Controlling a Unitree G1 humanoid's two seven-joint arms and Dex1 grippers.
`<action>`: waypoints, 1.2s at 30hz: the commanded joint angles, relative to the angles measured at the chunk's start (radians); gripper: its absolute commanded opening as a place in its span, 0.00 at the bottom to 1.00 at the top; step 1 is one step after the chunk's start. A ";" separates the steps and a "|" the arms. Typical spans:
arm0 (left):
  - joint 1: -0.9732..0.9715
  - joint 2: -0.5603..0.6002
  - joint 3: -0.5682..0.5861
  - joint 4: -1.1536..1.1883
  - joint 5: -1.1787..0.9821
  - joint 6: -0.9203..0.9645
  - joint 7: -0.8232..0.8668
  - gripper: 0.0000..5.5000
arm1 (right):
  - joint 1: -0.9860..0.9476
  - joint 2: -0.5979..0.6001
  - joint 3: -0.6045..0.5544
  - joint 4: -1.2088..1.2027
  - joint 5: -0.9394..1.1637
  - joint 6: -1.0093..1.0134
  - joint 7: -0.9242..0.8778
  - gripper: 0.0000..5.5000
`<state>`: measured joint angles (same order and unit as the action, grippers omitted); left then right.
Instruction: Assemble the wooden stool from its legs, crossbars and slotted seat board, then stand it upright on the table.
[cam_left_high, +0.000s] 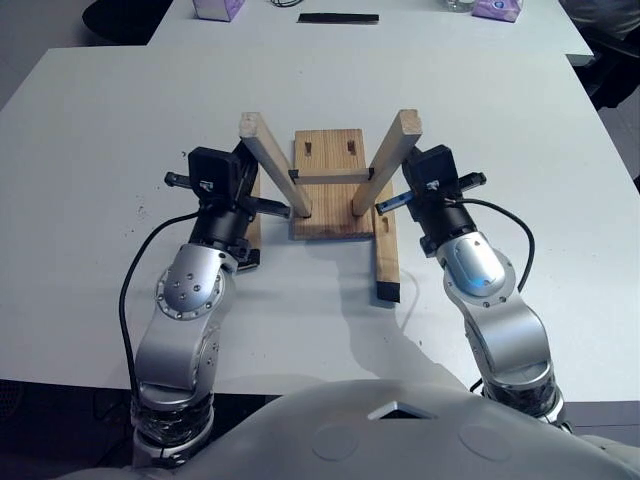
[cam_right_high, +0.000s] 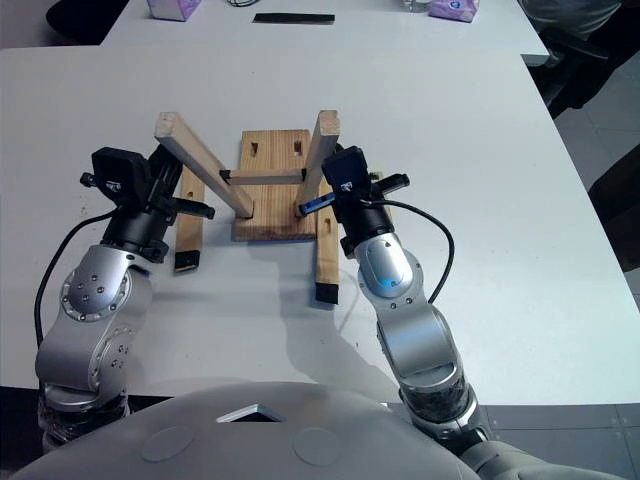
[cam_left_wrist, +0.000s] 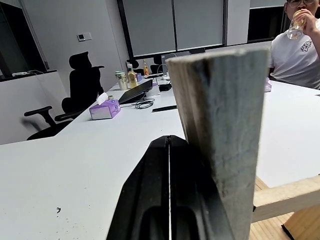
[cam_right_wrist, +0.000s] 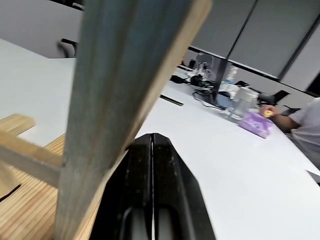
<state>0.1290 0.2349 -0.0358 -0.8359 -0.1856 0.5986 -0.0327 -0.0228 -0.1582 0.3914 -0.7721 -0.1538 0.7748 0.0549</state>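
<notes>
Closed left gripper (cam_left_high: 286, 210) touches the tilted pale wooden left leg (cam_left_high: 275, 160), closed right gripper (cam_left_high: 384, 208) the right leg (cam_left_high: 391, 155), over the slotted seat board (cam_left_high: 327, 150).

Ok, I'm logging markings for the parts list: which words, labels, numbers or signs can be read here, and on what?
On the purple tissue box: print on its side, too small to read.
On the bottles: labels, blurred, unreadable.
On the wall panel: a small display, too small to read.
On the seat board and legs: no markings visible.
</notes>
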 joint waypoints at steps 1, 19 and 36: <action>-0.005 0.023 0.180 -0.004 -0.237 0.080 -0.124 0.00 | -0.016 -0.024 -0.282 -0.017 0.205 -0.055 0.152 0.00; -0.729 0.117 0.354 0.227 -1.003 0.329 0.185 0.00 | -0.682 -0.047 -0.537 0.294 0.891 0.168 0.320 0.00; -0.447 0.127 0.217 0.333 -0.894 0.293 0.135 0.00 | -0.425 -0.096 -0.297 0.386 0.707 -0.018 0.341 0.00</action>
<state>-0.4140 0.3534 0.2234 -0.5574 -1.1559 0.8698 0.1100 -0.5208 -0.2313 0.0195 -0.4348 0.6155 0.7643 0.3794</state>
